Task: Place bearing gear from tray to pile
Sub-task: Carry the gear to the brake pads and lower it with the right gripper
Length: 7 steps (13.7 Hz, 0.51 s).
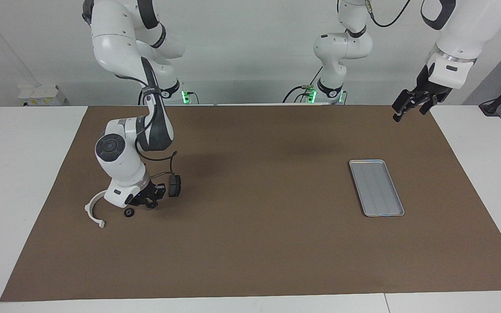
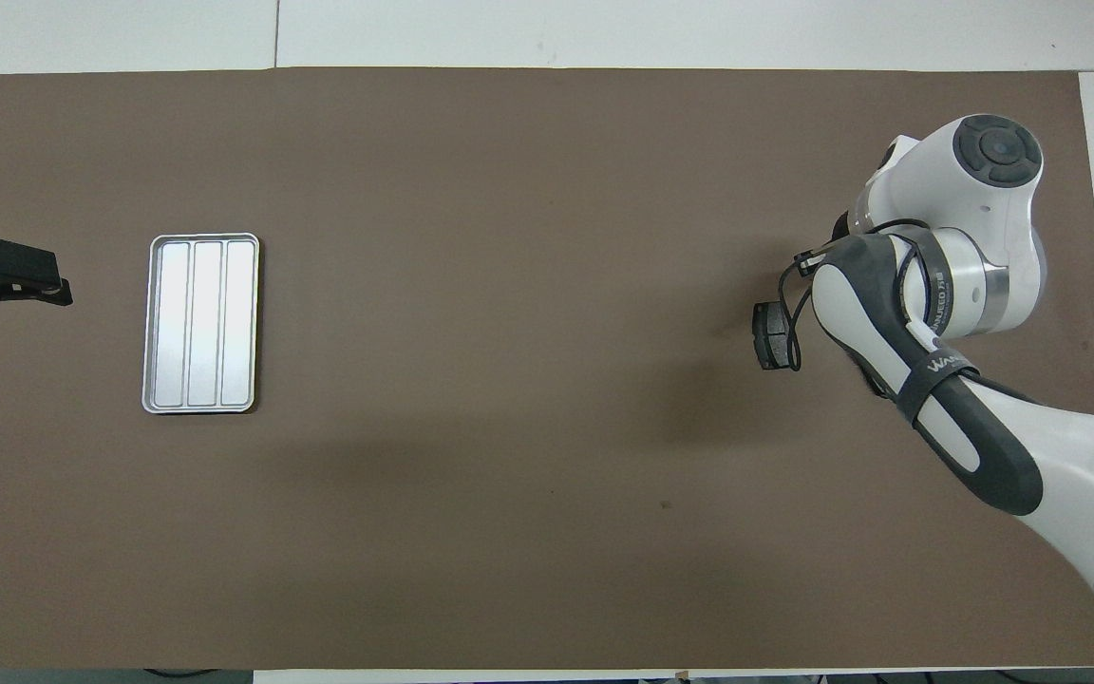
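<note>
The bearing gear (image 1: 128, 212), a small black ring, lies on the brown mat in the pile, between the white half-ring bracket (image 1: 93, 211) and a dark brake-pad plate (image 1: 174, 185). My right gripper (image 1: 150, 201) hangs nearly closed on something just above the mat, beside the gear and apart from it. In the overhead view the right arm hides the gear and the bracket, and only one plate (image 2: 772, 335) shows. The silver tray (image 1: 376, 187) lies bare toward the left arm's end of the table and also shows in the overhead view (image 2: 202, 323). My left gripper (image 1: 408, 107) waits open, raised over the mat's end.
The brown mat (image 1: 255, 243) covers most of the table, with white tabletop (image 1: 15, 174) at both ends. The right arm's elbow and wrist (image 2: 946, 275) hang low over the pile.
</note>
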Each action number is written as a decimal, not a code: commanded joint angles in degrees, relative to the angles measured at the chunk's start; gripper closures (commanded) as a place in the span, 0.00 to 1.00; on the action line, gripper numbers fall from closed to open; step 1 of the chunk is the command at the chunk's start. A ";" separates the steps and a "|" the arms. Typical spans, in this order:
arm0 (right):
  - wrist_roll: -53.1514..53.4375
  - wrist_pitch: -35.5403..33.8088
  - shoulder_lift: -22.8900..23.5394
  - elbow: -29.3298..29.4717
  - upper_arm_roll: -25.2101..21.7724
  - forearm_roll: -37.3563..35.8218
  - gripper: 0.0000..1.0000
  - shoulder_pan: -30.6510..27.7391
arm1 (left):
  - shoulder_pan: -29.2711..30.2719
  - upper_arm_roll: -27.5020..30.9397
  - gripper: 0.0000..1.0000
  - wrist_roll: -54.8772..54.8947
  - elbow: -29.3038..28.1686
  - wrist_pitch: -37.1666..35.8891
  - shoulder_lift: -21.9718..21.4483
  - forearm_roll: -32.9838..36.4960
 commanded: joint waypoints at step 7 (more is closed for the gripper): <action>-0.35 5.01 0.37 -3.37 0.26 0.60 1.00 -0.17 | 0.30 -0.10 0.00 0.29 -1.31 0.20 -1.44 -0.43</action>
